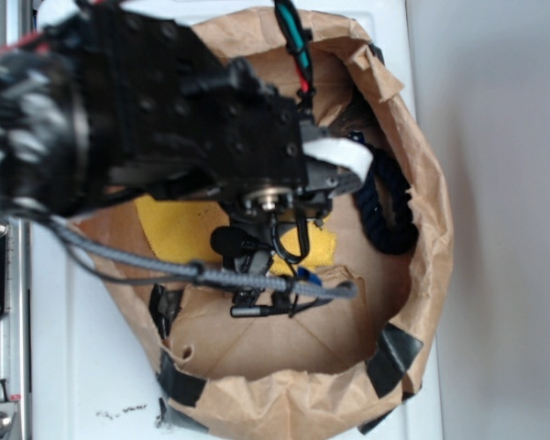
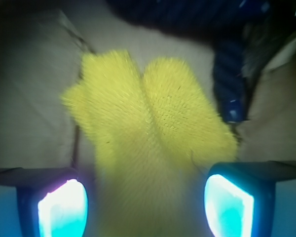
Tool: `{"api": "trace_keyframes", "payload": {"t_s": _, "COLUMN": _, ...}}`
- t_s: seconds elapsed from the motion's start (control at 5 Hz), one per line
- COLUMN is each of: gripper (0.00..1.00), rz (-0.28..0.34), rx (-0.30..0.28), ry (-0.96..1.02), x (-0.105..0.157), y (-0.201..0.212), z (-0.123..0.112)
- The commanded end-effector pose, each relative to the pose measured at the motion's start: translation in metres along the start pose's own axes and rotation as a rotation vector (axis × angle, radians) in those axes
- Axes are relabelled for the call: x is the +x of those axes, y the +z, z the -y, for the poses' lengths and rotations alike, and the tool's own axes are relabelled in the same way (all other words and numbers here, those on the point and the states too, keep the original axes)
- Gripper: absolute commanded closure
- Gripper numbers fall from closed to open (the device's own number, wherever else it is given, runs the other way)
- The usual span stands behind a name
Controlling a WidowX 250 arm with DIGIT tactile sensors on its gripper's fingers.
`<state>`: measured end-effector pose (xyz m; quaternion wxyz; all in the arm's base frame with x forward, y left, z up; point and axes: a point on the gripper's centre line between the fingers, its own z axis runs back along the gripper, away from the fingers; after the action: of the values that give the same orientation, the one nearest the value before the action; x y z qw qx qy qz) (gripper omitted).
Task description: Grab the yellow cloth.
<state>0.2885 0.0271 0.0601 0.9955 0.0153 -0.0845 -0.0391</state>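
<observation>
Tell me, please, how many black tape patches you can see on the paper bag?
5 on the paper bag: left rim, lower-left rim, lower-right rim, bottom-right edge, upper-right rim. The arm may hide others.

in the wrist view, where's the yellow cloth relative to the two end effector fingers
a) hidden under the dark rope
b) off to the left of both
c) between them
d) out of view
c: in the wrist view the yellow cloth runs down into the gap between the two fingers, with the end effector open around it.
</observation>
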Motion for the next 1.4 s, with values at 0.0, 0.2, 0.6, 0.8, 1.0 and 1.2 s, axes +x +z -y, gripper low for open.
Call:
{"api": "trace_keyframes", "payload": {"t_s": 0.0, "gripper": 0.0, "rz": -0.013, "rx": 0.028, "ry": -0.011, "x": -0.006, "y": -0.021, "z": -0.011}}
{"api": "trace_keyframes", "payload": {"t_s": 0.2, "gripper": 0.0, "rz": -0.031, "rx": 0.034, "ry": 0.01, "x": -0.002, "y": -0.028, "z": -0.011}}
{"api": "trace_keyframes", "payload": {"t_s": 0.6, "gripper": 1.0, "rz": -0.02, "rx": 0.03, "ry": 0.02, "x": 0.0, "y": -0.019, "z": -0.009}}
{"api": "trace_keyframes", "payload": {"t_s": 0.8, "gripper": 1.0, "rz": -0.019, "rx": 0.028, "ry": 0.02, "x": 0.001, "y": -0.017, "z": -0.011}}
{"api": "trace_keyframes", "payload": {"t_s": 1.0, "gripper": 1.0, "rz": -0.02, "rx": 0.029, "ry": 0.022, "x": 0.002, "y": -0.016, "z": -0.012}}
{"api": "trace_keyframes", "payload": {"t_s": 1.2, "gripper": 1.0, "rz": -0.015, "rx": 0.033, "ry": 0.022, "x": 0.003, "y": -0.015, "z": -0.012}}
